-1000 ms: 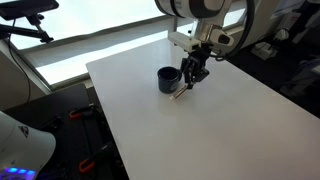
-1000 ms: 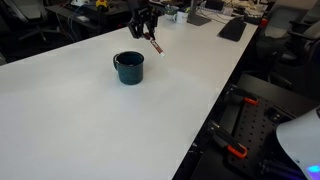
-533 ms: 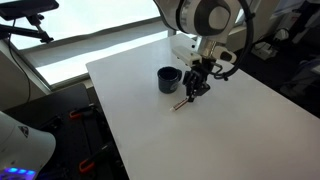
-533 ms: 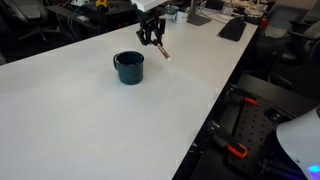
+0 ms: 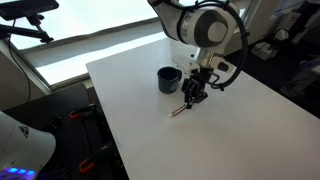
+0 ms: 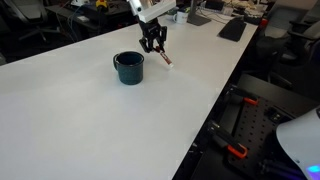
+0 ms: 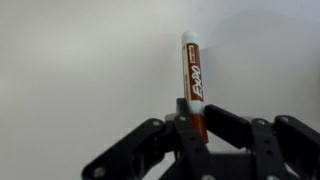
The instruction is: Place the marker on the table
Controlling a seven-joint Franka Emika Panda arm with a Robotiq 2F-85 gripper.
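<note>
Red marker gripped in hand

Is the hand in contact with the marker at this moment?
Touching. The wrist view shows the hand closed on the marker, clamped against both sides of its lower end with no gap visible.

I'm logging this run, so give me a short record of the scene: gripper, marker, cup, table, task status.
gripper: black gripper, shut on marker
marker: thin reddish marker, tilted, lower end toward table; contact unclear
cup: small dark round cup, upright, beside the gripper, apart from it
table: large white tabletop
status: marker not yet released
</note>
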